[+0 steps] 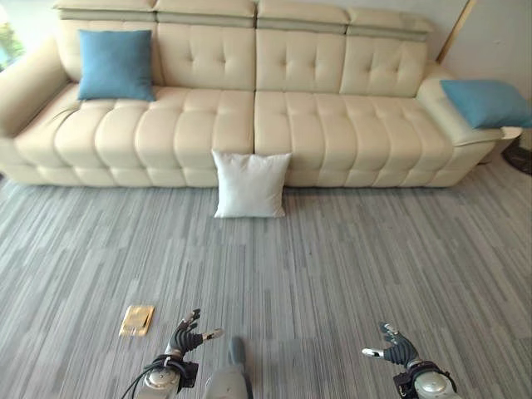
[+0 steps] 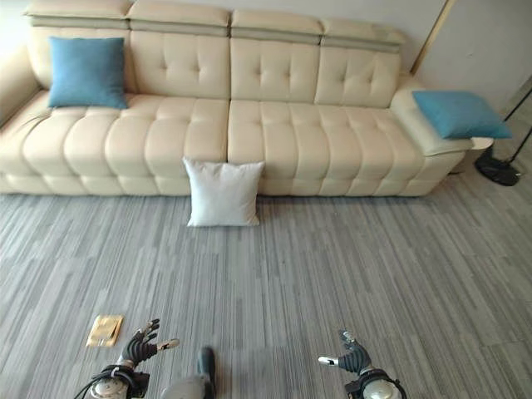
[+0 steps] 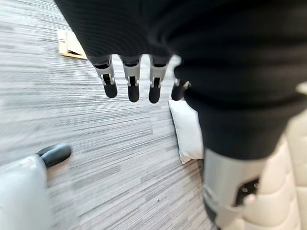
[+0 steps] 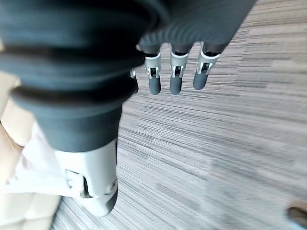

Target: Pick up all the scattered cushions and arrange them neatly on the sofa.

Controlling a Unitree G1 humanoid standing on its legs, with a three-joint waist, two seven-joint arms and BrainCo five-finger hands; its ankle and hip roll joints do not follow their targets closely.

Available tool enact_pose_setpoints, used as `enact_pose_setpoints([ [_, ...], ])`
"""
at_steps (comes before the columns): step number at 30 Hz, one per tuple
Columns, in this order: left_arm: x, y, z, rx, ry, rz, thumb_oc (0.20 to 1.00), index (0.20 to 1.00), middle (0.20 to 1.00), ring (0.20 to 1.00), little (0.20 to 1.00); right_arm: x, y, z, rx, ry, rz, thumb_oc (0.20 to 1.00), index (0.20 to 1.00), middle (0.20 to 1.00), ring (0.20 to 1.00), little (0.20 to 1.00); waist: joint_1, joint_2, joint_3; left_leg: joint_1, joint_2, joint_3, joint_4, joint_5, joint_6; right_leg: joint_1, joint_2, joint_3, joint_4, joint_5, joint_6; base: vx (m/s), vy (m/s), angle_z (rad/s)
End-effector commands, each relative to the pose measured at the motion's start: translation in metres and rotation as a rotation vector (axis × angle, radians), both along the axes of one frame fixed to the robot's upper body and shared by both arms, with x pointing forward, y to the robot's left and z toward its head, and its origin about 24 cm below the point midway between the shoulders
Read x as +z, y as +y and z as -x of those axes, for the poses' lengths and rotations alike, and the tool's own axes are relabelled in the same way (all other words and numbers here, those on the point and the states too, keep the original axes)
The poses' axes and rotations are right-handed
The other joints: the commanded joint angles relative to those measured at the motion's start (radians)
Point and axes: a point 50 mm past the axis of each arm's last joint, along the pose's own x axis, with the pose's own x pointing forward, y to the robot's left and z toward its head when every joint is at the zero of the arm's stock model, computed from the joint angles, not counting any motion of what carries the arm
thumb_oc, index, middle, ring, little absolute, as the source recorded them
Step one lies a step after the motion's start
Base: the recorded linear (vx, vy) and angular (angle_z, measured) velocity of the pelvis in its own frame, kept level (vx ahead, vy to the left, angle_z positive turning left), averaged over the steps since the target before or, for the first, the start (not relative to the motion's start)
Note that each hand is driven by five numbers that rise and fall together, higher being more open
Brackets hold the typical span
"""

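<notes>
White cushion [image 1: 251, 184] leans on the floor against the sofa [image 1: 316, 125] front, mid-seam; I'd judge it light and squashy, so I'll clamp its side edges, left hand [image 1: 184, 339] and right hand [image 1: 397, 348] loosely spread, empty.

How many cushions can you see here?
3. A blue cushion leans on the sofa backrest at its left end, another blue cushion lies on the right armrest, and a white cushion stands on the floor against the sofa front.
</notes>
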Motion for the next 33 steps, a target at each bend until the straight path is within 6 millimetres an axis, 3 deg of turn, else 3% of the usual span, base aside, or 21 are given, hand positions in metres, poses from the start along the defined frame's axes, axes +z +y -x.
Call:
enact_pose_setpoints([
  [1, 0.021, 0.000, -0.021, -0.037, -0.129, -0.011, 1.000, 1.000, 1.000, 1.000, 1.000, 0.028, 0.002, -0.043, 0.055, -0.165, 0.008, 1.000, 1.000, 1.000, 1.000, 1.000, 0.027, 0.014, 0.030, -0.018, 0.016, -0.030, 0.086, -0.106, -0.061, -0.062, -0.012, 0.046, 0.061, 0.308, 0.098, 0.27, 0.206, -0.16],
  [3, 0.023, 0.003, -0.024, -0.026, -0.134, -0.022, 1.000, 1.000, 1.000, 1.000, 1.000, 0.032, 0.007, -0.050, 0.065, -0.191, -0.001, 1.000, 1.000, 1.000, 1.000, 1.000, 0.024, 0.028, 0.037, 0.035, 0.008, -0.030, 0.069, -0.133, -0.044, -0.113, -0.014, 0.034, 0.129, 0.346, 0.096, 0.28, 0.179, -0.03],
  [6, 0.023, 0.002, -0.027, -0.023, -0.141, -0.024, 1.000, 1.000, 1.000, 1.000, 1.000, 0.035, 0.011, -0.053, 0.086, -0.209, -0.005, 1.000, 1.000, 1.000, 1.000, 1.000, 0.007, 0.049, 0.048, 0.097, 0.000, -0.052, 0.036, -0.150, -0.036, -0.202, 0.004, 0.005, 0.155, 0.310, 0.074, 0.29, 0.140, -0.22],
  [7, 0.024, 0.002, -0.026, -0.023, -0.143, -0.022, 1.000, 1.000, 1.000, 1.000, 1.000, 0.039, 0.014, -0.056, 0.104, -0.227, -0.009, 1.000, 1.000, 1.000, 1.000, 1.000, -0.008, 0.061, 0.062, 0.149, -0.009, -0.061, 0.012, -0.169, -0.035, -0.253, 0.002, -0.052, 0.103, 0.257, 0.064, 0.30, 0.071, 0.12],
  [9, 0.022, 0.000, -0.026, -0.022, -0.137, -0.014, 1.000, 1.000, 1.000, 1.000, 1.000, 0.041, 0.013, -0.058, 0.110, -0.231, -0.002, 1.000, 1.000, 1.000, 1.000, 1.000, -0.025, 0.066, 0.071, 0.185, -0.014, -0.072, -0.001, -0.183, -0.041, -0.312, 0.001, -0.101, 0.005, 0.237, 0.058, 0.36, 0.033, 0.09],
  [13, 0.017, -0.007, -0.027, -0.023, -0.122, 0.001, 1.000, 1.000, 1.000, 1.000, 1.000, 0.039, 0.009, -0.055, 0.111, -0.214, 0.013, 1.000, 1.000, 1.000, 1.000, 1.000, -0.065, 0.062, 0.085, 0.259, -0.030, -0.119, -0.005, -0.221, -0.070, -0.352, 0.013, -0.102, -0.223, 0.270, 0.080, 0.37, -0.081, 0.32],
  [18, 0.012, -0.010, -0.018, -0.042, -0.096, 0.008, 1.000, 1.000, 1.000, 1.000, 1.000, 0.037, 0.003, -0.047, 0.102, -0.199, 0.017, 1.000, 1.000, 1.000, 1.000, 1.000, -0.071, 0.063, 0.070, 0.306, -0.036, -0.156, 0.021, -0.261, -0.087, -0.328, 0.012, -0.097, -0.217, 0.274, 0.064, 0.37, -0.157, 0.64],
  [19, 0.007, -0.009, -0.012, -0.031, -0.067, 0.006, 1.000, 1.000, 1.000, 1.000, 1.000, 0.037, -0.002, -0.044, 0.086, -0.198, 0.025, 1.000, 1.000, 1.000, 1.000, 1.000, -0.076, 0.069, 0.055, 0.312, -0.017, -0.163, 0.052, -0.246, -0.119, -0.312, 0.021, -0.105, -0.209, 0.265, 0.048, 0.41, -0.316, 0.28],
  [20, 0.006, -0.012, -0.011, -0.044, -0.061, 0.011, 1.000, 1.000, 1.000, 1.000, 1.000, 0.038, -0.006, -0.040, 0.070, -0.207, 0.024, 1.000, 1.000, 1.000, 1.000, 1.000, -0.084, 0.076, 0.046, 0.288, 0.023, -0.155, 0.148, -0.185, -0.168, -0.272, 0.041, -0.118, -0.219, 0.241, 0.016, 0.46, -0.379, 0.18],
  [22, 0.008, -0.015, -0.016, -0.060, -0.075, 0.012, 1.000, 1.000, 1.000, 1.000, 1.000, 0.039, -0.014, -0.039, 0.042, -0.206, 0.037, 1.000, 1.000, 1.000, 1.000, 1.000, -0.088, 0.070, 0.054, 0.221, 0.069, -0.125, 0.293, -0.115, -0.196, -0.214, 0.061, -0.123, -0.237, 0.197, -0.021, 0.33, -0.302, 0.11],
  [28, 0.012, -0.020, -0.021, -0.095, -0.096, 0.022, 1.000, 1.000, 1.000, 1.000, 1.000, 0.034, -0.019, -0.034, 0.018, -0.177, 0.051, 1.000, 1.000, 1.000, 1.000, 1.000, -0.065, 0.054, 0.059, 0.106, 0.078, -0.078, 0.176, -0.160, -0.154, -0.140, 0.065, -0.108, -0.267, 0.142, -0.022, 0.22, -0.057, -0.03],
  [33, 0.012, -0.014, -0.016, -0.055, -0.098, 0.020, 1.000, 1.000, 1.000, 1.000, 1.000, 0.032, -0.015, -0.034, 0.016, -0.173, 0.049, 1.000, 1.000, 1.000, 1.000, 1.000, -0.016, 0.058, 0.070, -0.015, 0.110, -0.123, 0.005, -0.004, -0.183, -0.051, 0.095, -0.071, -0.311, 0.110, -0.014, 0.27, 0.062, -0.12],
])
